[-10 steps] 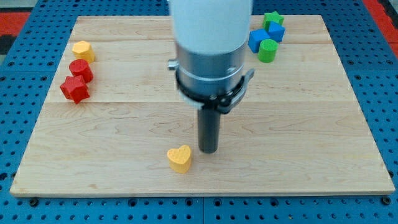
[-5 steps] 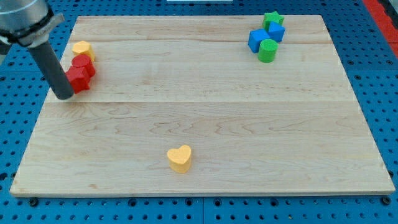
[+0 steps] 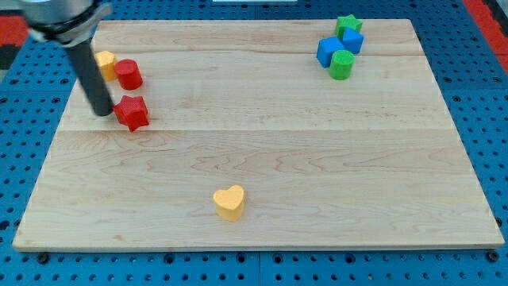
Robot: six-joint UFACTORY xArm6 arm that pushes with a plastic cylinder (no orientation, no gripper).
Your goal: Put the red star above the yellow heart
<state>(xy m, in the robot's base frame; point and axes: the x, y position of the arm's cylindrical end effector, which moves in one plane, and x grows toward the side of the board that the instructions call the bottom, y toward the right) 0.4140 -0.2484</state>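
Observation:
The red star (image 3: pixel 132 113) lies on the wooden board (image 3: pixel 262 159) at the view's upper left. My tip (image 3: pixel 102 113) stands just left of the star, touching or nearly touching it. The yellow heart (image 3: pixel 229 202) lies near the board's bottom edge, a little left of centre, well below and to the right of the star.
A red cylinder (image 3: pixel 128 74) and a yellow block (image 3: pixel 104 62) sit just above the star. At the view's upper right stand a green star (image 3: pixel 347 25), two blue blocks (image 3: pixel 327 51) (image 3: pixel 352 40) and a green cylinder (image 3: pixel 341 64).
My tip moved right from the board's left edge, pushing the red star right. The red cylinder shifted up and right, away from the star.

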